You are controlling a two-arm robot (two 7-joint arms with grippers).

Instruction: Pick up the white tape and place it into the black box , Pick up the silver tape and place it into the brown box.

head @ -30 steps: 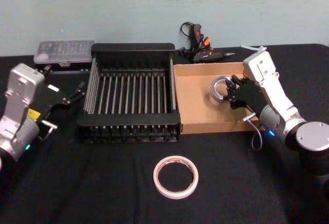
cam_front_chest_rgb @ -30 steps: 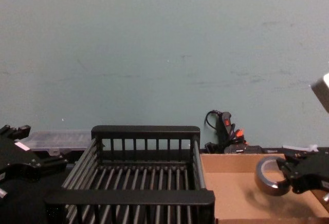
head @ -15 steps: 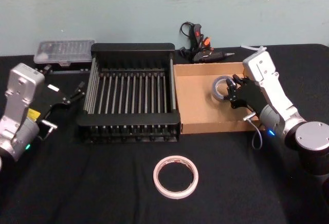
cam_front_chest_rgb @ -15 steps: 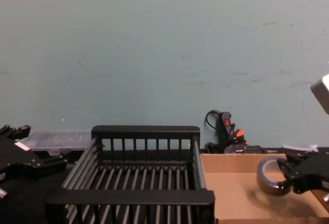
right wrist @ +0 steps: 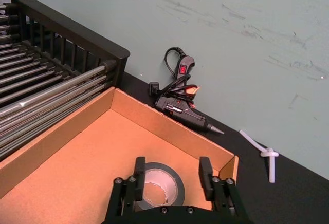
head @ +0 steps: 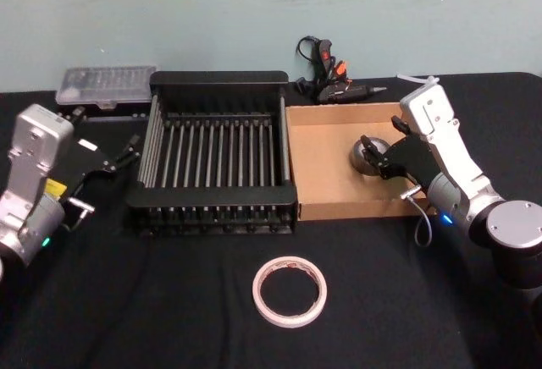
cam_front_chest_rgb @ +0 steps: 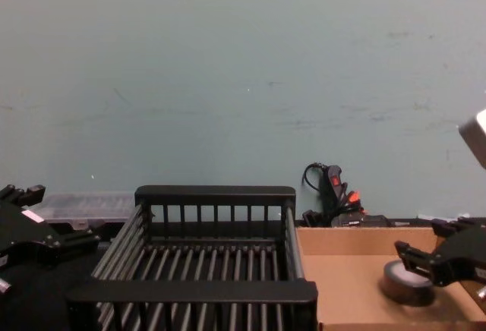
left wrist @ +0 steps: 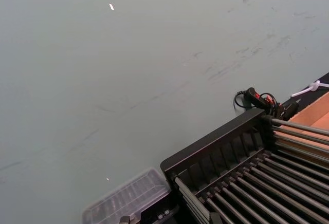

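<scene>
Tan cardboard is under my right claw (right wrist: 169, 178): the silver tape (right wrist: 160, 185) lies flat on the floor of the brown box (head: 322, 170), hole up, towards the box's right side. My fingers (right wrist: 139, 170) stand spread on either side of the roll with a gap showing only at its right flank in the right wrist view, so I judge the claw released and the roll set down.

That half of the job looks done. What is left is the white tape (head: 290, 291), lying flat on the black bench (head: 169, 318) in front of the black box (head: 216, 153), well apart from both arms. It sits near the middle line, just ahead of the crate's near right corner. My left claw (head: 127, 151) hangs beside the crate's left wall; its fingers stand wide open. From either claw the ring lies back towards my body and inward. Being a flat ring, it has no long axis to line up with, so a finger would have to go down through its wide hole.
</scene>
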